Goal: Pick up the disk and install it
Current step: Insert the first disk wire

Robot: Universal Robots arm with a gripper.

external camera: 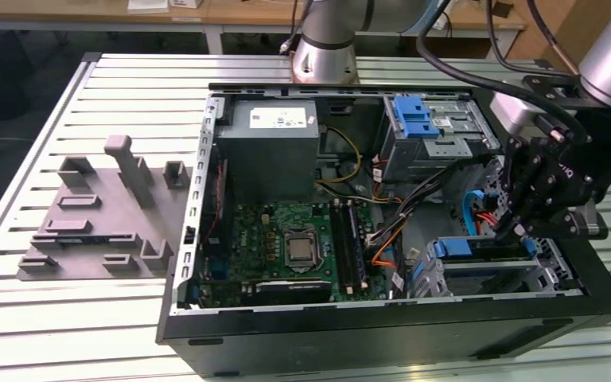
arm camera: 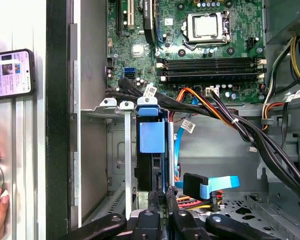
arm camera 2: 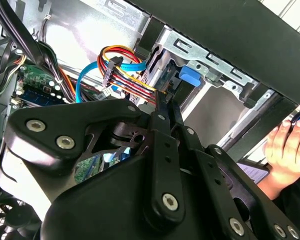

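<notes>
— Where is the disk (arm camera: pixel 151 137)?
— Standing on edge in the metal drive cage (arm camera: pixel 106 107) at a corner of the open computer case (external camera: pixel 391 326), blue bracket showing.
— And the gripper (external camera: pixel 509 232)?
— Poised right at the disk's end, jaws together, beside orange and blue cables (arm camera: pixel 212 184). A person's hand (arm camera 2: pixel 285 150) rests on the desk (external camera: pixel 83 318).
</notes>
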